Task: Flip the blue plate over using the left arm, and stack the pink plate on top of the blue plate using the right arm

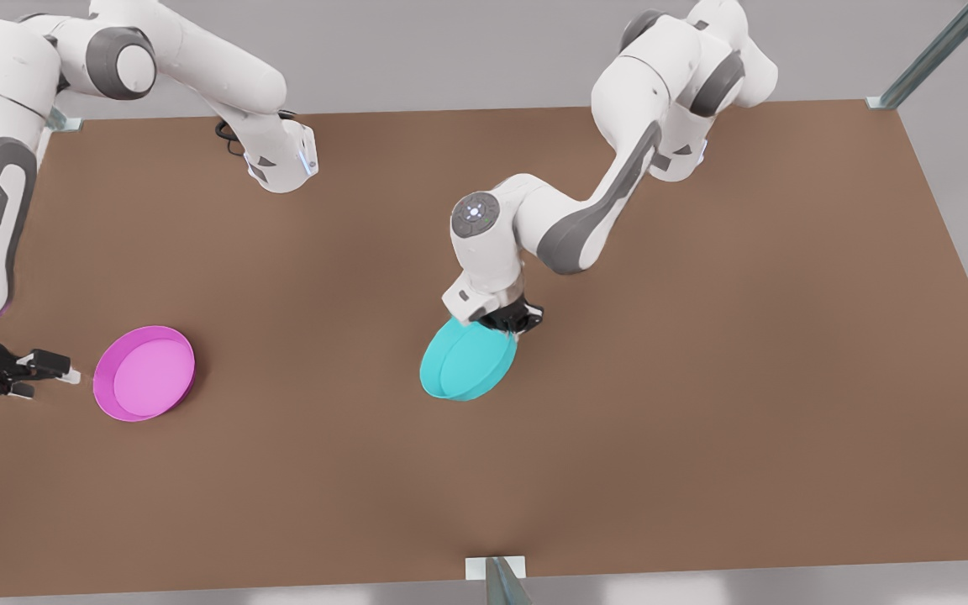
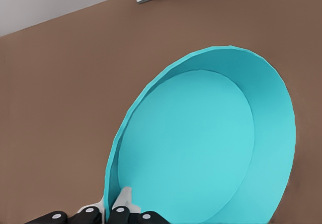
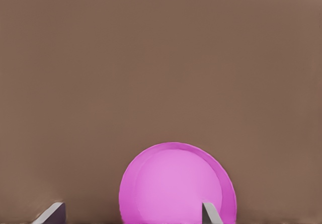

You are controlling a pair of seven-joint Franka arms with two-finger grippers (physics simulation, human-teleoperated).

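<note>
My left gripper [image 1: 511, 322] is near the middle of the brown table [image 1: 702, 378], and its fingers are closed on the rim of the blue plate [image 1: 467, 362]. The plate is lifted at the side I hold and stands tilted, with its lower edge down near the table. In the left wrist view my two fingers [image 2: 123, 200] pinch the rim from both sides, one inside the blue plate [image 2: 201, 143] and one outside, and the hollow inside of the plate faces the camera.

My right gripper [image 1: 64, 373] is low at the front view's left, just beside the pink plate [image 1: 144, 372] but not touching it. Its fingers are spread apart and hold nothing. In the right wrist view the two fingertips [image 3: 210, 213] stand wide, and the pink plate [image 3: 177, 186] lies flat on the table between them and a little ahead, its open side up.

The two plates are well apart from each other.
</note>
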